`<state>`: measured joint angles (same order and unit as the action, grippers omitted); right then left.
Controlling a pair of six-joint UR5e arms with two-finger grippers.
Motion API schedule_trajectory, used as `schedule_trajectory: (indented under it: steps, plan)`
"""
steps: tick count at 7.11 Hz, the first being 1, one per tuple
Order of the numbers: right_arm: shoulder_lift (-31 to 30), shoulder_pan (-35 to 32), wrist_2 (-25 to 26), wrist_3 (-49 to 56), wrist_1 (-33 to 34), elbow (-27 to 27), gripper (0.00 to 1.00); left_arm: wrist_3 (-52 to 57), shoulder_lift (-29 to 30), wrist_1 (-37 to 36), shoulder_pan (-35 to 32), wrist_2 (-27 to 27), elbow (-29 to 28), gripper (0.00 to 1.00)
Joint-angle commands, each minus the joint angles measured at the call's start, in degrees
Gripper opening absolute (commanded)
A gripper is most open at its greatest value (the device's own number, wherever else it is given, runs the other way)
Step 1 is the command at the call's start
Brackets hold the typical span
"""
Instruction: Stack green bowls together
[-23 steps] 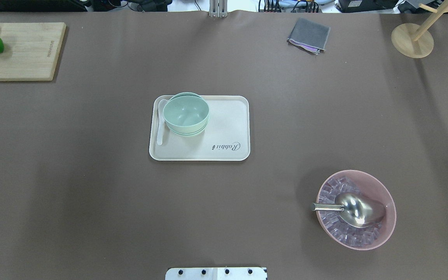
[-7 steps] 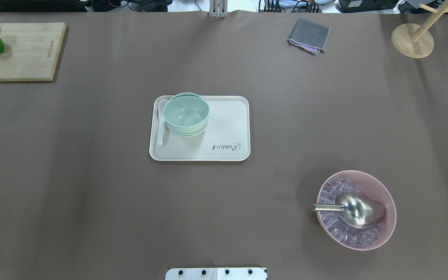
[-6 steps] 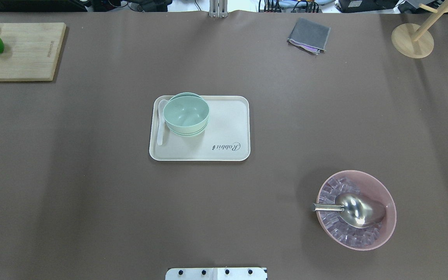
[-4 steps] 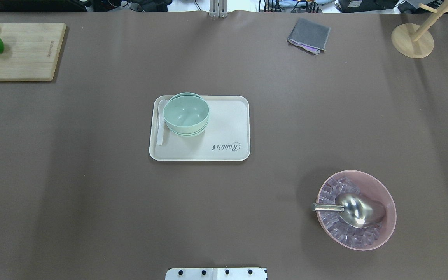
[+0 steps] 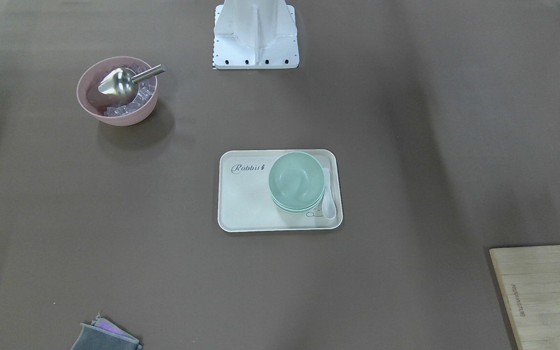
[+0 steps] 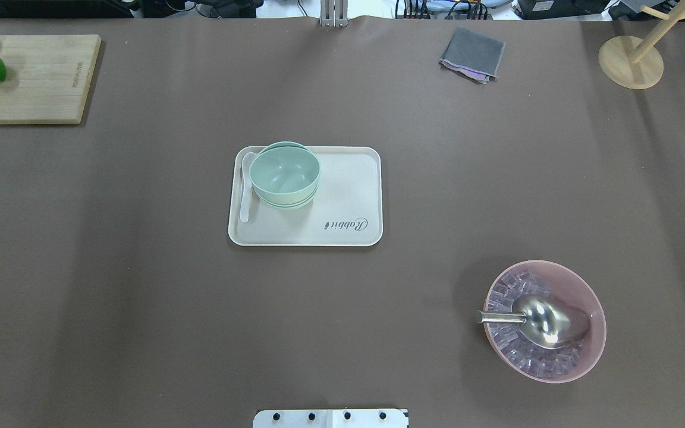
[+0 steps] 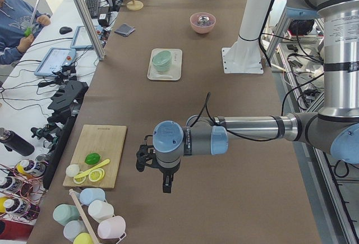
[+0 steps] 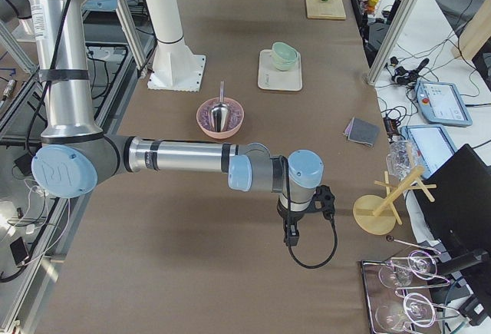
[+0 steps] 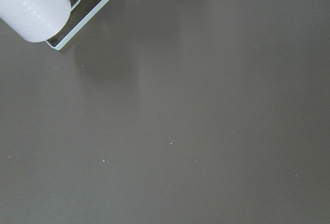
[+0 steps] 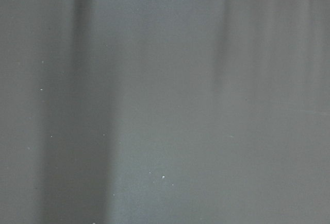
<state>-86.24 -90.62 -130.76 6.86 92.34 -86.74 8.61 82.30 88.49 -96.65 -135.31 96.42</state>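
Note:
The pale mint-green bowls (image 6: 284,173) sit nested in one stack at the far left of a cream tray (image 6: 342,196); they also show in the front view (image 5: 296,179). Both arms are off to the table's ends, far from the tray. My left gripper (image 7: 167,185) shows only in the exterior left view, near the cutting board. My right gripper (image 8: 291,236) shows only in the exterior right view, nearer the camera than the pink bowl. I cannot tell whether either is open or shut. The right wrist view shows only bare table cover.
A white spoon (image 6: 245,196) lies beside the stack on the tray. A pink bowl (image 6: 598,339) with ice cubes and a metal scoop (image 6: 547,321) stands near right. A cutting board (image 6: 33,77), grey cloth (image 6: 472,53) and wooden stand (image 6: 628,59) line the far edge.

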Motion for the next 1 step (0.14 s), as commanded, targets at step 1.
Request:
schedule_trajectory:
  steps: [1]
  plan:
    - [0.11, 0.01, 0.07, -0.09, 0.82, 0.00, 1.00, -0.44, -0.13, -0.16, -0.03, -2.41, 0.00, 0.98]
